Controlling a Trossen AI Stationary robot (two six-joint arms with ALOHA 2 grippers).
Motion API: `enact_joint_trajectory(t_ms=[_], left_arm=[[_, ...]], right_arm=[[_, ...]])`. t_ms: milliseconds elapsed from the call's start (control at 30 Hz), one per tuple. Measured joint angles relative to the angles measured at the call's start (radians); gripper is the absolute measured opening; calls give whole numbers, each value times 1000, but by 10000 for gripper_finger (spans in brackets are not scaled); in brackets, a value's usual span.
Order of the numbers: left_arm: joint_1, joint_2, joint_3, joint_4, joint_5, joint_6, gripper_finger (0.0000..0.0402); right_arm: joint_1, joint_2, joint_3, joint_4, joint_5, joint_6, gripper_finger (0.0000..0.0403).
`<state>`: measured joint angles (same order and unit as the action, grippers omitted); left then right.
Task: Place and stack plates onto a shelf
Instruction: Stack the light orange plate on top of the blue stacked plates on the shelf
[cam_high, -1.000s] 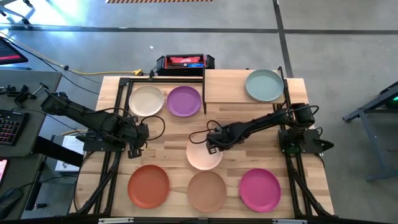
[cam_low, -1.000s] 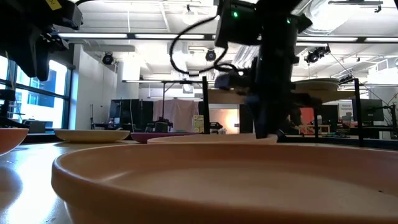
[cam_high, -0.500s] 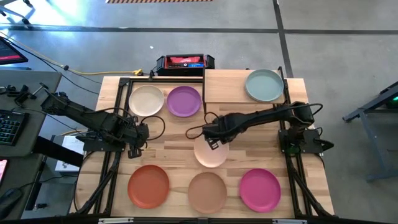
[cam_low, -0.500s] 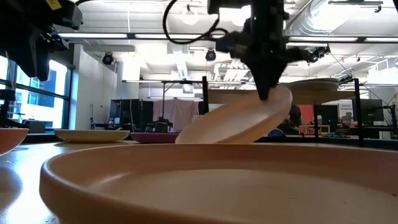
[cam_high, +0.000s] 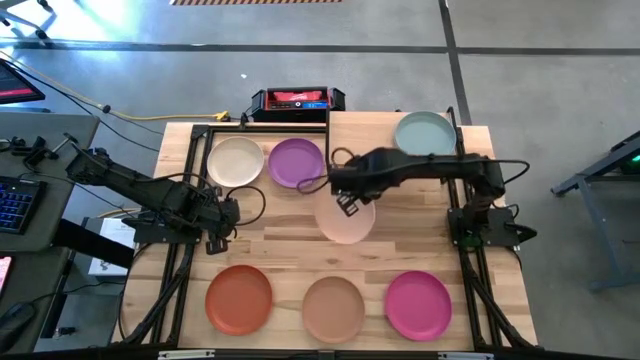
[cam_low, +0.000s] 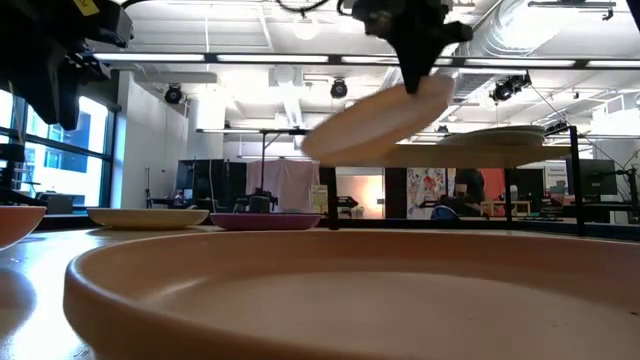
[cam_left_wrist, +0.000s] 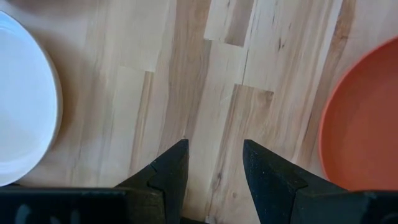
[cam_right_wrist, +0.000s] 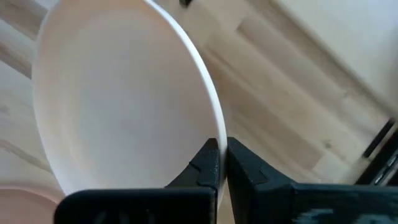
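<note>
Pale pink plate (cam_high: 347, 219), tilted, hangs above the counter (cam_high: 280, 235) just beside the shelf (cam_high: 370, 140), which carries the pale teal plate (cam_high: 424, 136). My right gripper (cam_high: 346, 201) has its jaws clamped on the pink plate's rim; my left gripper (cam_high: 216, 242), jaws apart, waits far off.

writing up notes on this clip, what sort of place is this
Most likely a robotics lab or workshop. The wooden table stands on a bare concrete floor, a keyboard sits on a desk beside it, and exposed ceiling ducts and monitors show across the open room behind.
</note>
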<state>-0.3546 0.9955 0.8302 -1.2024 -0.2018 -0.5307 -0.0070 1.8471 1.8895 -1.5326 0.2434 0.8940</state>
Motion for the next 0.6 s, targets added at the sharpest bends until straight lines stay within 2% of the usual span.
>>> enact_joint_trajectory(t_ms=[300,600], left_arm=[[6,0,0,3,-93,-27,140],[93,0,0,70,-209,-36,140]], right_arm=[[-120,-196,-14,-21,65,-102,0],[-394,-452,-121,-22,71,-182,0]])
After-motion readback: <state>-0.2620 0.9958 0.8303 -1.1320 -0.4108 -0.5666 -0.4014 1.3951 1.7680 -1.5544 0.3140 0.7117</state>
